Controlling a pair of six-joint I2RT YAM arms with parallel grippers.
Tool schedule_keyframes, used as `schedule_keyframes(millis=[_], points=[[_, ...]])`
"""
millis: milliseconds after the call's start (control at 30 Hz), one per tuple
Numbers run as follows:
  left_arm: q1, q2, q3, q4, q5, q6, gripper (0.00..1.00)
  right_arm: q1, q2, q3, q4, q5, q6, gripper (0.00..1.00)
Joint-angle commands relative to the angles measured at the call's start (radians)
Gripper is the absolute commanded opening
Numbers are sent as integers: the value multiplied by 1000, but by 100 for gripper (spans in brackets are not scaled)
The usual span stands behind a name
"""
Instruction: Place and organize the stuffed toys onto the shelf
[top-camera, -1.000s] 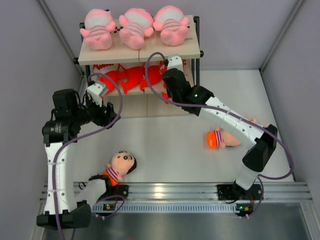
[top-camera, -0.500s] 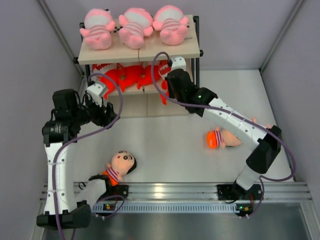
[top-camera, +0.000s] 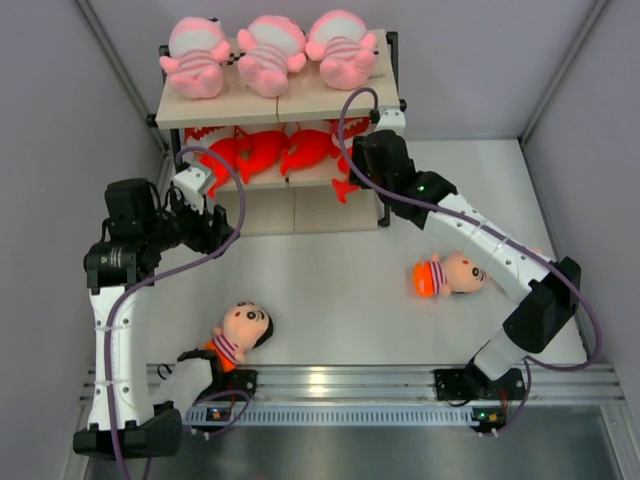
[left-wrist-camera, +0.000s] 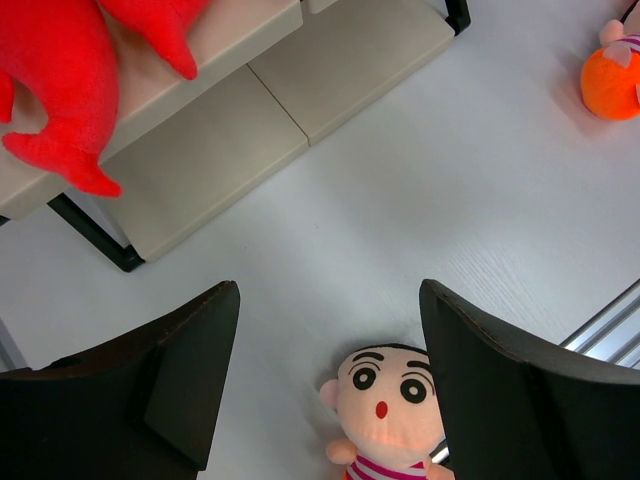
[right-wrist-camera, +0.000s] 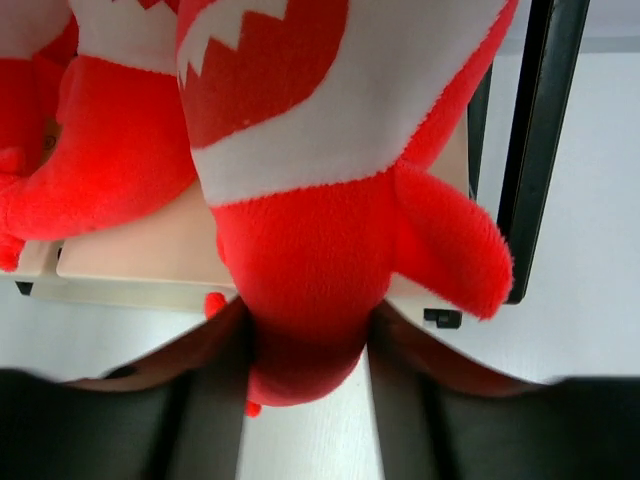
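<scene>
Straddling red shark (right-wrist-camera: 300, 200) tail at shelf (right-wrist-camera: 130, 255) edge | right pincer (right-wrist-camera: 308, 325) | clamped or loose: cannot tell

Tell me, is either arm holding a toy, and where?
The right gripper flanks the tail end of a red shark; whether it clamps cannot be told. Left gripper: open, empty.

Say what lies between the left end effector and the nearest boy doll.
Only bare table between the left end effector and the boy doll; the left wrist view shows it.
</scene>
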Motion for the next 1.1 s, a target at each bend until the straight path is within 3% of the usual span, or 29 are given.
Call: schedule_keyframes(millis=[0,67,167,567,800,900,1000,1067], points=[[-1,-19,2,-4,9,10,79,-34,-58,-7,58,0,74,51],[1,-19,2,-4,8,13,79,-39,-57,-9,60,3,85,66],[1,-21,1,-9,8,16,79,-40,-54,-6,48,6,91,72],[1,-24,-7,-12,12,24,79,-40,-124,-78,20,15,114,92],[1,-27,-16,-10,21,27,79,-6,-218,-171,38,-26,88,93],[1,-30,-18,-10,11,25,78,23,-275,-243,97,-68,24,92],[-1,-30,-18,-21,3,38,79,92,-353,-361,228,-118,-200,91],[1,-31,-16,-25,5,39,79,150,-399,-427,264,-146,-436,92]])
